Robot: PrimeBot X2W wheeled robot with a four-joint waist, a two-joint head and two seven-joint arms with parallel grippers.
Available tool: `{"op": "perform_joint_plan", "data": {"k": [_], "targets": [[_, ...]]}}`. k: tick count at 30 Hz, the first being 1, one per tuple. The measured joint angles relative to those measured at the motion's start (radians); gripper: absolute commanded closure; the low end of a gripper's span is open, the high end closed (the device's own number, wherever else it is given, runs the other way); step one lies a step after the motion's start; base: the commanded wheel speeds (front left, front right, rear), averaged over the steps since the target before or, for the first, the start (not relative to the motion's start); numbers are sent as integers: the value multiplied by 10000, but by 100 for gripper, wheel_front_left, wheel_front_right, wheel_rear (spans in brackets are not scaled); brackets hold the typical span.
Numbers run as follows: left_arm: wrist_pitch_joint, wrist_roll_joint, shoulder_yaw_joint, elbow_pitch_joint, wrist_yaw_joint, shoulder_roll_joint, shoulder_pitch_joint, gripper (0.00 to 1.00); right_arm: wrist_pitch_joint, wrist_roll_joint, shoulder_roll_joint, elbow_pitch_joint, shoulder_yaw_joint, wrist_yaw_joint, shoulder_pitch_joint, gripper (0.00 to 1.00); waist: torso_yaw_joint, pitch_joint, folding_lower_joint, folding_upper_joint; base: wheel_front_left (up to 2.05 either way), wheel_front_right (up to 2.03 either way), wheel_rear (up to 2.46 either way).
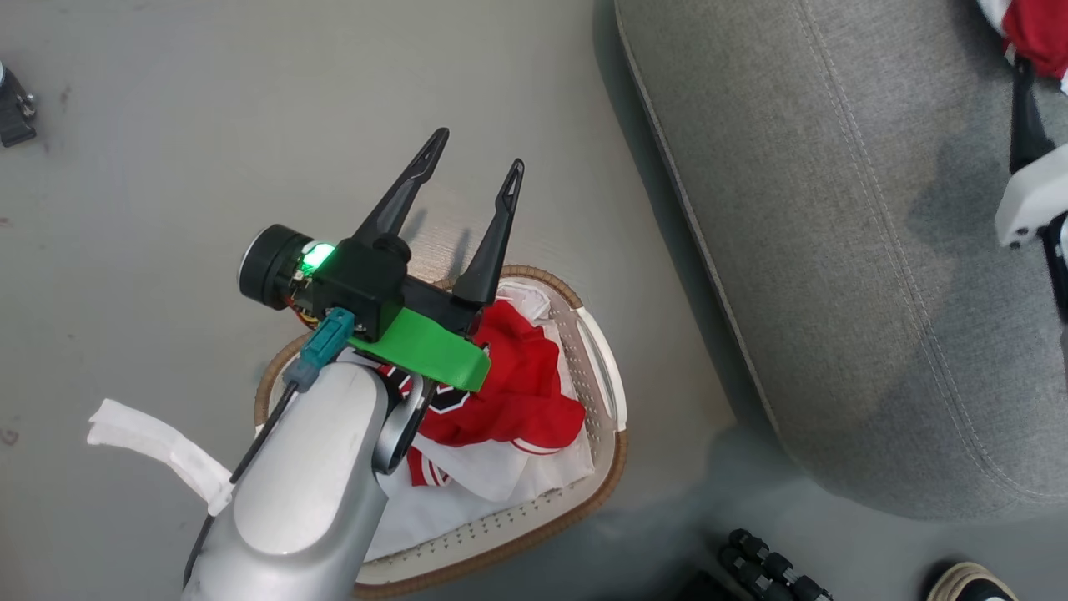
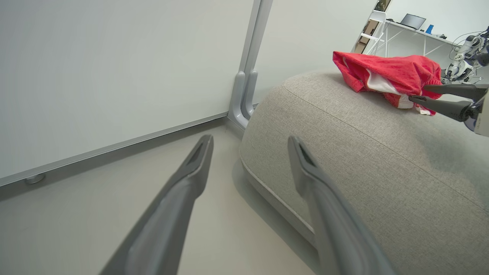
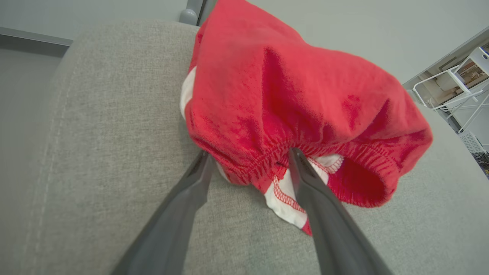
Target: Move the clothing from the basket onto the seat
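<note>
So the right gripper (image 3: 249, 152) is gaping wide, straddling the red garment (image 3: 298, 95) on the seat (image 3: 95, 152), 2 o'clock; the left gripper (image 1: 478, 148) is hovering open just beyond the basket (image 1: 605, 367), 11 o'clock.

Office-like lab: partition wall (image 2: 114, 76), laptop (image 2: 412, 20) on white desk (image 2: 401, 27).

The left forearm (image 1: 292, 484) was a smooth silver shell. A black cable (image 1: 250, 455) ran along it to a teal connector (image 1: 321, 355). A green bracket (image 1: 430, 357) sat beside a black cylinder (image 1: 265, 267) and a lit green lamp (image 1: 318, 255). The left gripper (image 1: 478, 150) had two long, dark, tapered fingers with slotted tips. The right gripper (image 2: 416, 93) had like fingers on a white housing (image 1: 1030, 200).
</note>
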Motion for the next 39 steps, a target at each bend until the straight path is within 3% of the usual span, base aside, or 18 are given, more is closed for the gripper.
{"op": "perform_joint_plan", "data": {"k": [12, 20, 30, 39], "targets": [[0, 506, 1302, -119, -2, -104, 798, 0, 0, 1091, 832, -2176, 462, 0, 1955, 0, -33, -1024, -1, 0, 0, 0, 0], [-2, 865, 2604, -407, 157, -284, 1498, 0, 0, 1856, 1260, -3641, 1168, 0, 2459, 0, 449, -1778, -1, 0, 0, 0, 0], [0, 894, 3973, -353, 470, -347, 2564, 0, 0, 2238, 1927, -4050, 1327, 0, 3232, 0, 1471, -2680, -2, -1, 0, 0, 0], [0, 640, 4299, -130, 600, -362, 3498, 0, 0, 2368, 2013, -3937, 1179, 0, 4305, 0, 2151, -3677, -2, 0, 0, 0, 0]]}}
